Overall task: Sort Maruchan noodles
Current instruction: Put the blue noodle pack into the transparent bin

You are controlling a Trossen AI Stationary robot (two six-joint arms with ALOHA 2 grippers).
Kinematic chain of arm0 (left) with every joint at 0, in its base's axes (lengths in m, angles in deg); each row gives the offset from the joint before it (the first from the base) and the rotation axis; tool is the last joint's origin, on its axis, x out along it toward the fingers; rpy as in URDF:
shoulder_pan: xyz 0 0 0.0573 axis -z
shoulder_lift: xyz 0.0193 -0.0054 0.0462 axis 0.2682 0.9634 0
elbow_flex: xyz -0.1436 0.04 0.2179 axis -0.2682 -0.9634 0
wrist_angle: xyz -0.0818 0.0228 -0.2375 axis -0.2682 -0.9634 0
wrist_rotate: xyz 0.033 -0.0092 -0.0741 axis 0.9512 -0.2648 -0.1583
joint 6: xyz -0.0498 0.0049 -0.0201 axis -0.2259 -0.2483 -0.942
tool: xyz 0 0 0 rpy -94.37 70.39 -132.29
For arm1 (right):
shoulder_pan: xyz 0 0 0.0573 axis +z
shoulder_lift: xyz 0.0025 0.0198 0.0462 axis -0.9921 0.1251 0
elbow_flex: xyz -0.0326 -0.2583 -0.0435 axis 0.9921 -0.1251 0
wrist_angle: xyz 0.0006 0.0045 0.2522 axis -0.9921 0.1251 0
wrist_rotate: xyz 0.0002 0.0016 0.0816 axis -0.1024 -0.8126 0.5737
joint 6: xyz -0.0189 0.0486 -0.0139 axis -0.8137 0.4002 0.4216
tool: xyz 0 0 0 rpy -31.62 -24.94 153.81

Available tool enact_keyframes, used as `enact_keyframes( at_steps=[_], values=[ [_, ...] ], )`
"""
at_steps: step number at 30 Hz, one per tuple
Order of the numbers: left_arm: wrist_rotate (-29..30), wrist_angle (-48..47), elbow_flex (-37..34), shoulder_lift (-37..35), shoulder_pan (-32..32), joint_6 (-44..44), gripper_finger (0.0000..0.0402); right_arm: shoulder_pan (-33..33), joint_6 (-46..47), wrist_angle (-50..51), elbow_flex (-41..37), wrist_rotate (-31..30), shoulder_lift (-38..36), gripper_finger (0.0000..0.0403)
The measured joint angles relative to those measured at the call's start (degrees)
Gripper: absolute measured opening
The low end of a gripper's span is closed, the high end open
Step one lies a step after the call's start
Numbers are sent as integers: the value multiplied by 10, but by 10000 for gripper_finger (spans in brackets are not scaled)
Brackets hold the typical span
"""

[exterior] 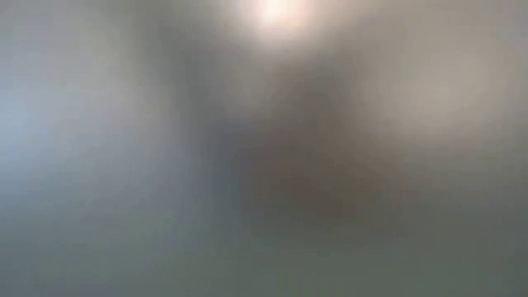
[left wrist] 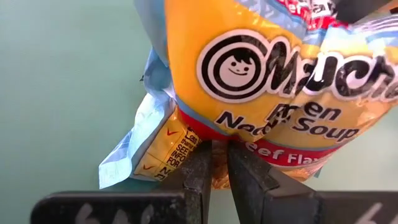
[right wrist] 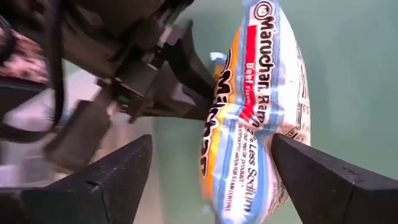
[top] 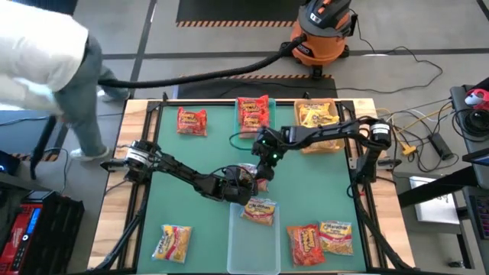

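One Maruchan noodles packet (left wrist: 273,68), yellow-orange with blue-white ends and a red beef stripe, is held at the table's middle (top: 254,173) by my left gripper (left wrist: 214,168), which is shut on it. My right gripper (right wrist: 205,168) is open just beyond it (top: 265,156); its fingers stand on either side of the packet (right wrist: 255,124) with a gap on only the left side in the right wrist view. Other packets lie flat on the green mat: a red one (top: 191,121) far left, a yellow one (top: 172,243) near left, a red (top: 304,241) and a yellow one (top: 336,235) near right. My left gripper pinches the packet's long edge by the red beef stripe (left wrist: 217,148) between its two fingertips. The fingers come slanting down from the table's left. The packet stands on edge past the fingertips, front face toward the left wrist camera. Whether it touches the mat, I cannot tell.
A clear bin (top: 254,244) at the near middle has one packet (top: 260,210) lying at its far end. Two bins at the far edge hold red packets (top: 254,111) and yellow packets (top: 317,118). A person in white (top: 46,53) stands beyond the far left corner.
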Motion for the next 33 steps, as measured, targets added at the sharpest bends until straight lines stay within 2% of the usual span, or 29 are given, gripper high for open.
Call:
enact_keyframes(
  at_steps=[3, 13, 23, 28, 33],
  values=[
    [0, 1, 0, 0, 0, 0, 36, 13, -36, -2, 0, -49, 0, 328],
    [1, 3, 0, 0, -1, 0, 36, 25, -53, -4, 0, -110, 11, 331],
    [6, 11, 0, 0, -1, 0, 36, 39, -40, -2, 1, -117, 36, 329],
    [31, 12, -1, -1, 0, 0, 36, 39, -36, 13, 1, -109, 34, 322],
    [41, 10, -1, -2, 0, 0, 36, 39, -13, 22, 0, -83, 36, 278]
  ],
)
